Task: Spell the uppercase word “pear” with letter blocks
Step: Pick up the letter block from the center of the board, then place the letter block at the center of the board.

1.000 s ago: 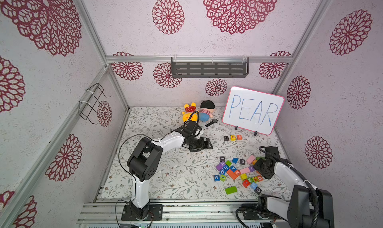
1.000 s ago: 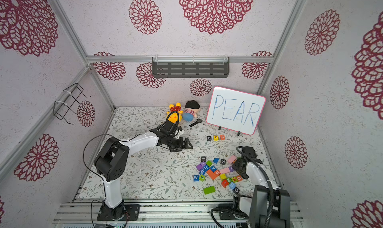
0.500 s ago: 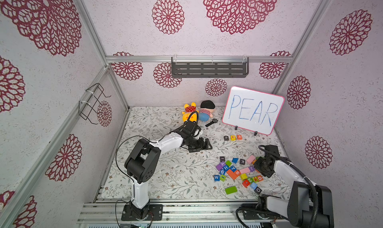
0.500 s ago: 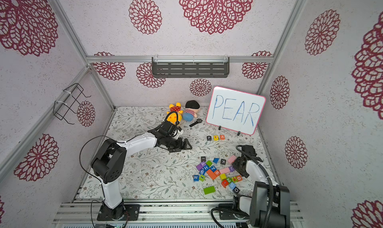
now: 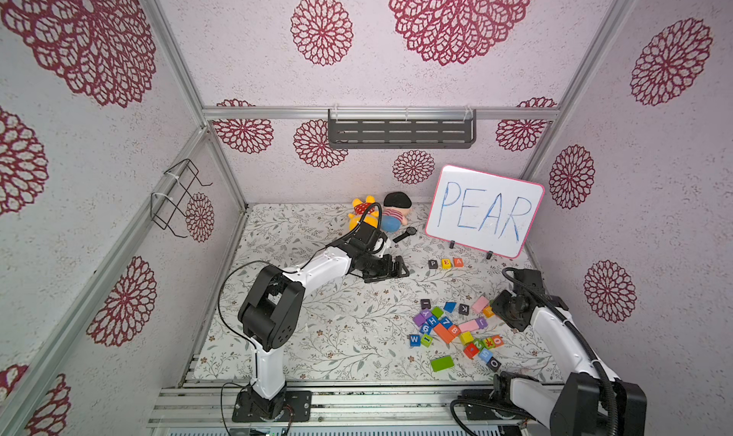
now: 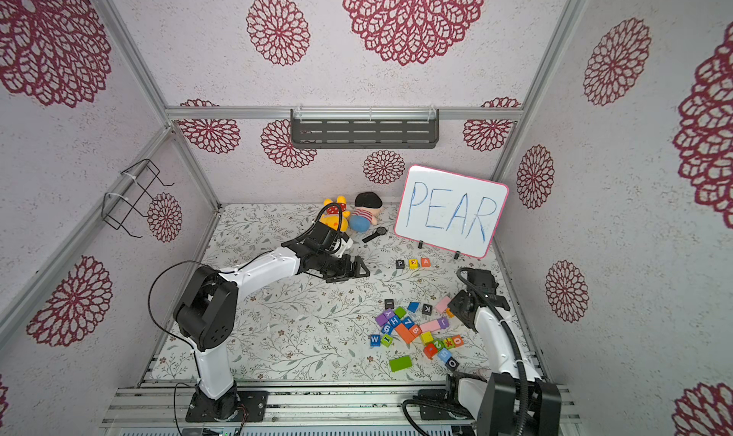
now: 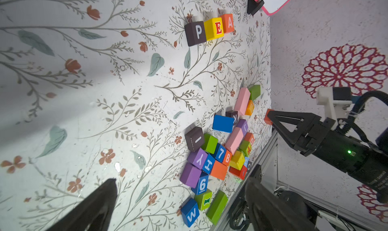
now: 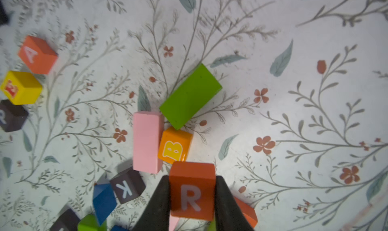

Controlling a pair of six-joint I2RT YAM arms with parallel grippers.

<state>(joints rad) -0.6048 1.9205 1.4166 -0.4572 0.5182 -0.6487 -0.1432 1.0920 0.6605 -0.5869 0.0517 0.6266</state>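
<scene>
The right gripper squeezes the R block at the bottom middle of the right wrist view. Lift it straight, then set it touching the A block, letter facing up.

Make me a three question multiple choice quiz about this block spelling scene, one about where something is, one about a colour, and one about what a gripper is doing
1. Where is the row of blocks P, E, A?
A. In front of the whiteboard
B. On the wall shelf
C. Beside the left arm's base

2. What colour is the E block?
A. Blue
B. Yellow
C. Green

3. What is the right gripper doing?
A. Standing open over bare table
B. Shut on a pink block
C. Shut on the R block

Answers: A, both top views show the row below the board; B, yellow faces, red letter; C, the right wrist view shows both fingers pressing its sides.
</scene>
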